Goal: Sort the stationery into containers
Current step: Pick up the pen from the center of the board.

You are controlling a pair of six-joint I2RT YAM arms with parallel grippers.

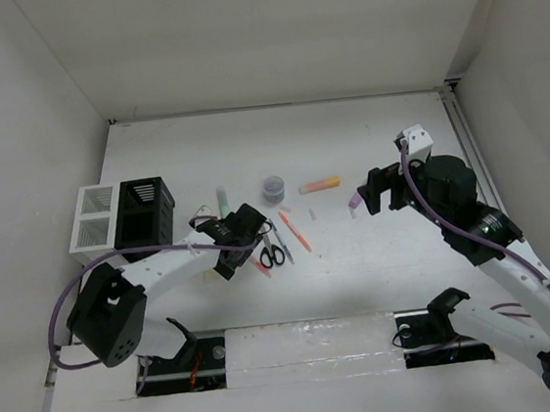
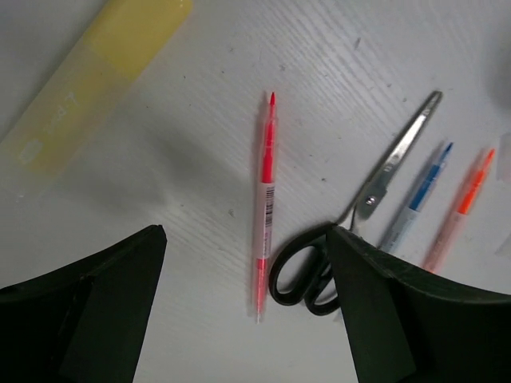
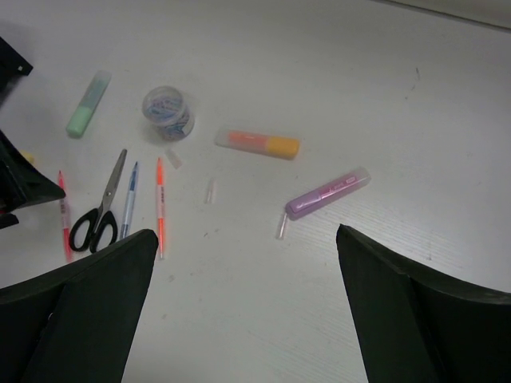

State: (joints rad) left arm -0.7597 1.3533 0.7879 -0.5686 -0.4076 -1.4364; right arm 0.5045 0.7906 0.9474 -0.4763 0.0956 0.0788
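the red pen (image 2: 263, 207) lies flat on the bench (image 2: 160, 183), its barrel running between the wide-open jaws of my left gripper (image 2: 246, 263), which hold nothing. i judge i straddle it so to pinch it crosswise. the scissors (image 2: 375, 191) lie just beside it. my right gripper (image 3: 246, 239), fully open and empty, hovers near the purple highlighter (image 3: 327, 194).

Four highlighters (image 3: 88, 104) (image 3: 257, 144) (image 3: 327, 194) (image 2: 96, 80), three pens (image 2: 265, 207) (image 2: 419, 199) (image 2: 463, 209), one scissors (image 2: 375, 191), one clip tub (image 3: 168, 112), two organisers (image 1: 93, 220) (image 1: 144, 212)

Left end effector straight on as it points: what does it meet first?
Likely the thin red plastic pen, centred under the left end effector; the black-handled scissors lie just beside.
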